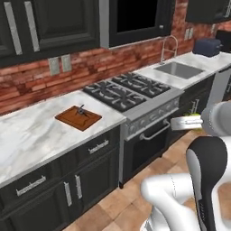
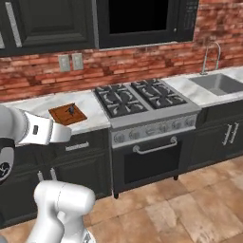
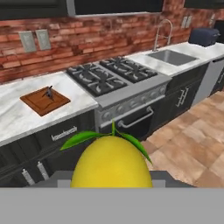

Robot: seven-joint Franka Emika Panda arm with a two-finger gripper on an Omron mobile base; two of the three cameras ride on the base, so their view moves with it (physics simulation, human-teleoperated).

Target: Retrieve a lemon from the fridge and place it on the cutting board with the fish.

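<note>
My gripper (image 3: 112, 177) is shut on the lemon (image 3: 112, 162), a bright yellow fruit with green leaves that fills the low middle of the hand view and hides the fingertips. In the left base view the gripper (image 1: 179, 123) hangs in front of the oven, well right of the cutting board (image 1: 78, 118). The reddish-brown cutting board (image 3: 44, 101) lies on the white marble counter left of the stove, also seen as the board (image 2: 68, 115) in the right base view. A small dark fish (image 3: 49, 92) rests on it. The fridge is out of view.
A gas stove (image 1: 128, 90) with an oven below it stands between the board and a steel sink (image 1: 179, 69) with its faucet. A dark toaster (image 1: 207, 46) sits at the far right. Black cabinets line the brick wall above; tiled floor lies in front.
</note>
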